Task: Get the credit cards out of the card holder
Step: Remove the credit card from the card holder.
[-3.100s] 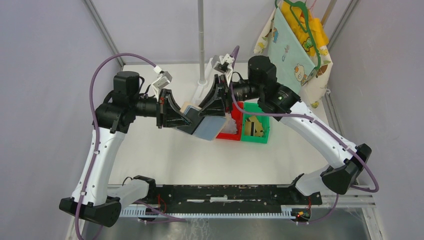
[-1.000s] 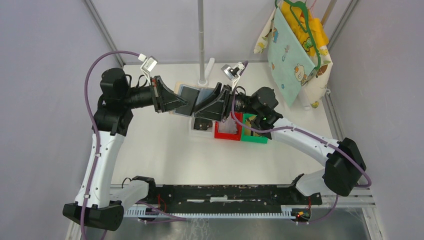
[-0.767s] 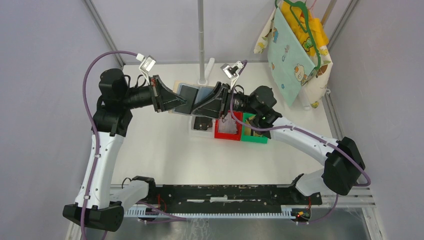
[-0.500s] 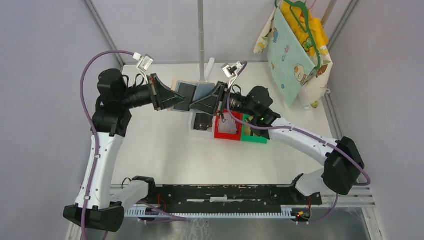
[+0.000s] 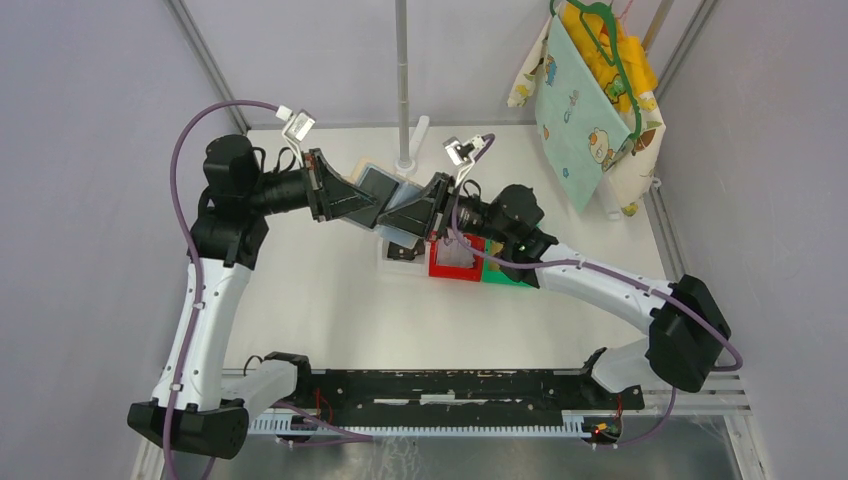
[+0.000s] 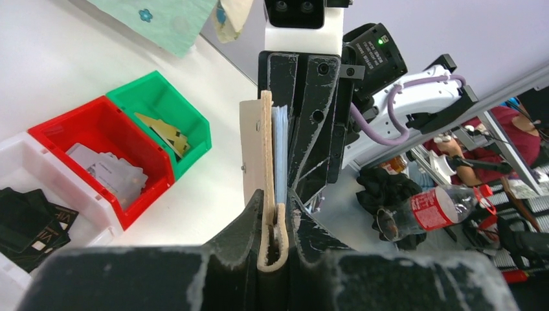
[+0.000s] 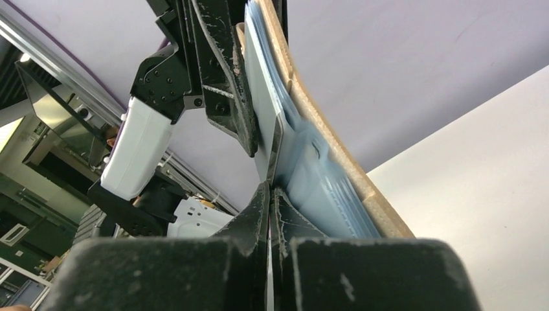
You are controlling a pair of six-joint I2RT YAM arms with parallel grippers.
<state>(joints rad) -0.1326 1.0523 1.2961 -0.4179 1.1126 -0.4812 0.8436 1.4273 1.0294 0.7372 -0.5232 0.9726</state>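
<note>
Since something has to brace the card holder (image 5: pixel 385 195) while a card gets tugged out, we've got it hanging in the air between the two arms. In the overhead view that's up and to the left of the red bin (image 5: pixel 452 275), more or less above the white bin (image 6: pixel 13 165) that sits right against the red bin's left side.

The left gripper (image 6: pixel 275 207) is clamped tight on one edge of the holder and holds it roughly flat, so the open end of the pocket faces the other arm. That looks like the whole point of the pose, a straight pull with nothing flopping around.

The right gripper (image 7: pixel 269 189) has its fingers pinched nearly flat together on the thin edge of a credit card (image 7: pixel 276 146) poking out of the pale blue pocket (image 7: pixel 311 175). We can't tell how far out the card is.

Holding it all above the bins makes sense to us too. There are black cards (image 6: pixel 29 223) in the white bin, pale ones in the red bin, and gold ones in the green bin (image 6: pixel 188 123) on the red bin's other side. So our guess is it's a short drop once this card is free.
</note>
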